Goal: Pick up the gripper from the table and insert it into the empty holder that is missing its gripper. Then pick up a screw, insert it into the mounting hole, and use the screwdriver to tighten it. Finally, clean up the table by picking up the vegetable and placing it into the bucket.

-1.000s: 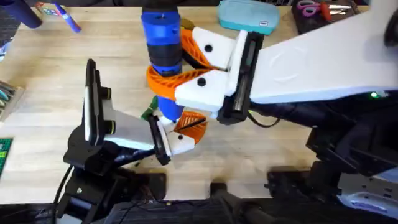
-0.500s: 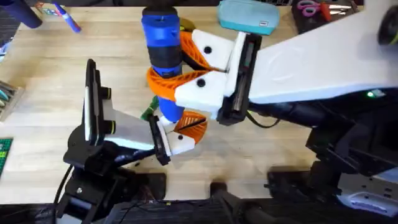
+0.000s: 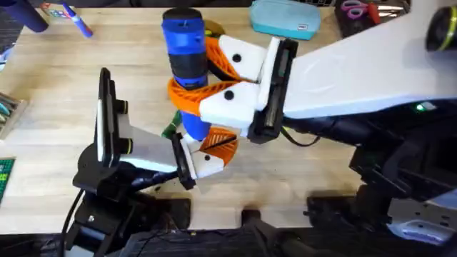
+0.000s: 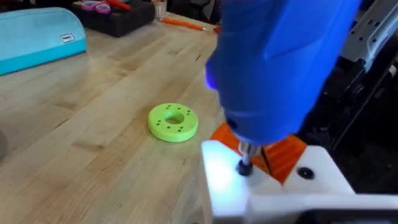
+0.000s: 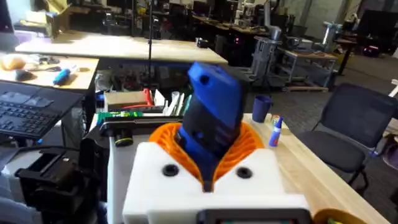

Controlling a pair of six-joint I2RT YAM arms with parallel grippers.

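A: What does the right gripper (image 3: 214, 86) have?
B: It's clenched round the screwdriver (image 3: 187, 64), upright over the holder (image 3: 153, 153). Looks stiff and weighty; mid-barrel grip suits.
A: Its bit?
B: On the gripper (image 3: 214, 146) there.
A: Left gripper?
B: Can't tell.

Wooden table (image 3: 57, 78) carries a teal case (image 3: 284, 19), green disc (image 4: 173, 121), marker (image 3: 76, 21).
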